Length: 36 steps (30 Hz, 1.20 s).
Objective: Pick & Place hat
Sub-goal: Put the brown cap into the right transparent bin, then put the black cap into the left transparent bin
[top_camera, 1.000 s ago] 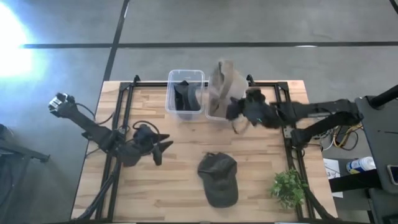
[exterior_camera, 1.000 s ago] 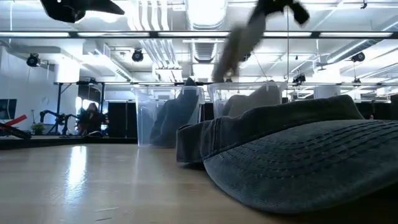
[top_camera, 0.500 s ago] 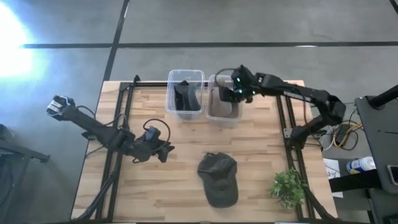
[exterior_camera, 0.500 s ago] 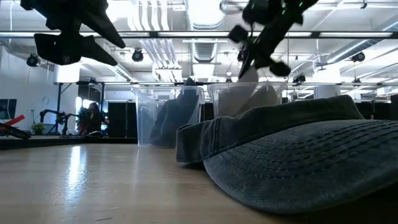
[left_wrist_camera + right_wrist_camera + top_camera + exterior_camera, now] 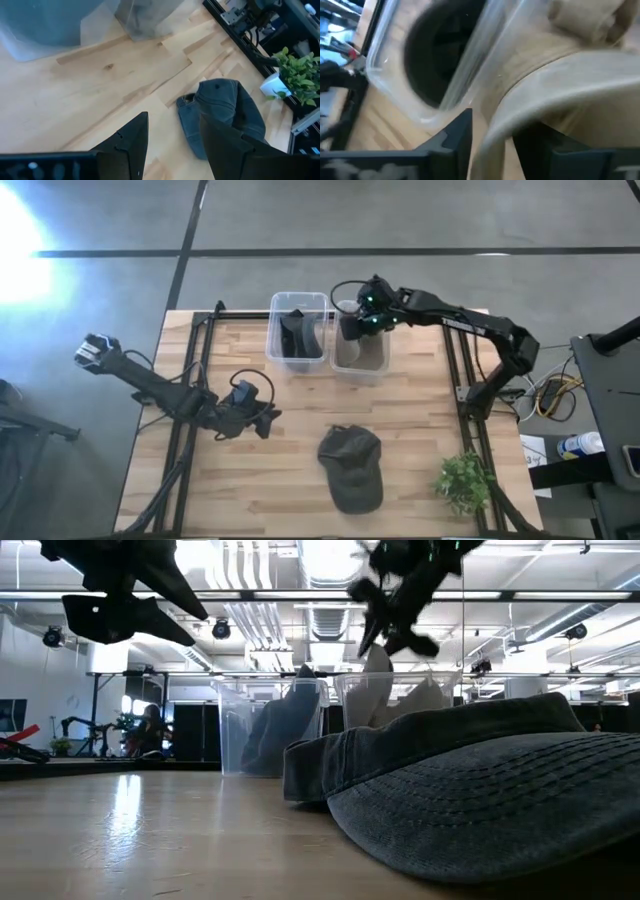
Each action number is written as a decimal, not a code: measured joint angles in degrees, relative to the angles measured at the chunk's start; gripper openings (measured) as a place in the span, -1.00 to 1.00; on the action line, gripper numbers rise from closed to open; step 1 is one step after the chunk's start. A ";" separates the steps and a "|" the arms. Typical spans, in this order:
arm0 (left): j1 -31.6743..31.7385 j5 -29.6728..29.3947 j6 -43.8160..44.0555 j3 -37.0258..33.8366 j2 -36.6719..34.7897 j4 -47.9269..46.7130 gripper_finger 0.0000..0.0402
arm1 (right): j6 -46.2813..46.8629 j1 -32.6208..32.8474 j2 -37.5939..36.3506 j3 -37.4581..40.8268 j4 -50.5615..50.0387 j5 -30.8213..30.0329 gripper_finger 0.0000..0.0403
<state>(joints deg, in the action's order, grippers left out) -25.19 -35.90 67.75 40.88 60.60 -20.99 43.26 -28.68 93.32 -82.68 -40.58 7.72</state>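
A tan hat lies in the right clear bin at the table's far side, with one part standing up above the rim. My right gripper hovers over that bin, open, its fingers on either side of the hat's curved brim. A dark hat sits in the left clear bin. A grey-green cap rests crown up on the table near the front. My left gripper hangs open above the table's left half, nothing between its fingers. My right gripper comes at the tan hat from above, slanting down into the right bin. The brim's edge runs between its two spread fingers; whether they touch it, I cannot tell. The hat rests in the bin.
A small potted plant stands at the front right corner. Black frame rails run along the table's left and right sides. Bare wood lies between the bins and the cap.
My right gripper has swung from the table's right toward the far edge and left, over the right bin, and gone down. The tan hat, hanging high below it before, now lies in that bin. My left gripper has come lower and shifted slightly right.
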 joint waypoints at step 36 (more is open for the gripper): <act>12.21 39.99 -50.68 12.34 38.50 36.19 -0.14 | 56.97 64.16 3.09 16.44 14.75 -14.45 -0.04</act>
<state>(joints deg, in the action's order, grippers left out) -12.98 4.10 17.07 53.22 99.10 15.20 100.23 35.48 96.41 -66.24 -25.83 -6.73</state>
